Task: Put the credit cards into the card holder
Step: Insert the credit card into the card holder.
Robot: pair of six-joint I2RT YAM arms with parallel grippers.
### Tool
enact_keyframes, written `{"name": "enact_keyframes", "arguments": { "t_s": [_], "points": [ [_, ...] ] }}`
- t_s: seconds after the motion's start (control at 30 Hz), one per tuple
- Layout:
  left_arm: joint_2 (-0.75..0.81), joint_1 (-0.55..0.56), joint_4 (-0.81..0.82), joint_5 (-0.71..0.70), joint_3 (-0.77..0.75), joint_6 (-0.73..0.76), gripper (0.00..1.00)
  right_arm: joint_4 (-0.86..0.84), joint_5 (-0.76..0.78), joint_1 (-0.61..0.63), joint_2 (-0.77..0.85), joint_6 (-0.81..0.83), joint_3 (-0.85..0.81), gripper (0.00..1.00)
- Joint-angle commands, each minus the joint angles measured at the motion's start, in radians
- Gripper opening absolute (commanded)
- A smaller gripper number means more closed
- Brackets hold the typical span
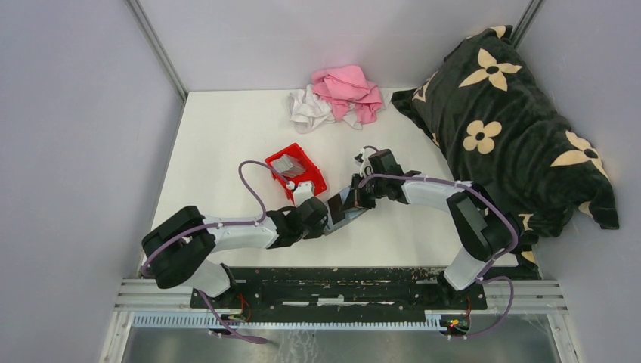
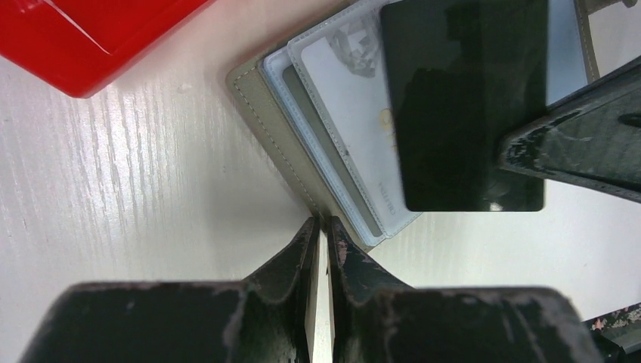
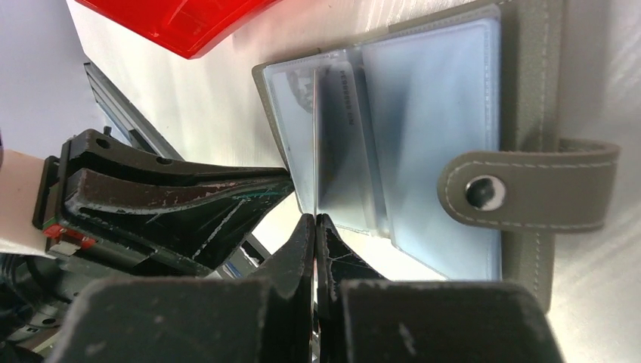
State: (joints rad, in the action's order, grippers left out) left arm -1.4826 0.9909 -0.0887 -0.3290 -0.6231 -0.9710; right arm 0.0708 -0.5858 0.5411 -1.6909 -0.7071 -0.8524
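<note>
Grey card holder (image 3: 533,91) lies open on the bench (image 1: 227,136), one pale card (image 2: 348,113) already sleeved, the right jaws clenched on a dark card (image 2: 465,106) over it, the left jaws almost closed at its edge, more cards (image 1: 289,163) waiting in the red bin (image 1: 316,184).

In my left wrist view, the dark glossy rectangular card (image 2: 465,106) is hiding the far clear sleeves of the grey folding card holder (image 2: 261,113). The red plastic bin (image 2: 91,38) is running off both my wrist views' upper edges.
</note>
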Motion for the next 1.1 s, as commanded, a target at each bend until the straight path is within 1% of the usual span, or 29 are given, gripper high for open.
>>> {"name": "enact_keyframes", "arguments": {
  "t_s": [0.0,0.2,1.07],
  "points": [
    [-0.05,0.013,-0.207,0.044,0.074,0.005,0.16,0.038,0.01,-0.025,0.083,0.074,-0.031,0.01],
    [-0.058,0.013,-0.225,0.027,0.08,-0.018,0.16,0.075,0.016,-0.063,0.089,0.101,-0.059,0.01],
    [-0.118,0.01,-0.281,0.01,0.043,-0.012,0.15,0.023,0.04,-0.093,0.004,0.143,-0.032,0.01]
  ]
}}
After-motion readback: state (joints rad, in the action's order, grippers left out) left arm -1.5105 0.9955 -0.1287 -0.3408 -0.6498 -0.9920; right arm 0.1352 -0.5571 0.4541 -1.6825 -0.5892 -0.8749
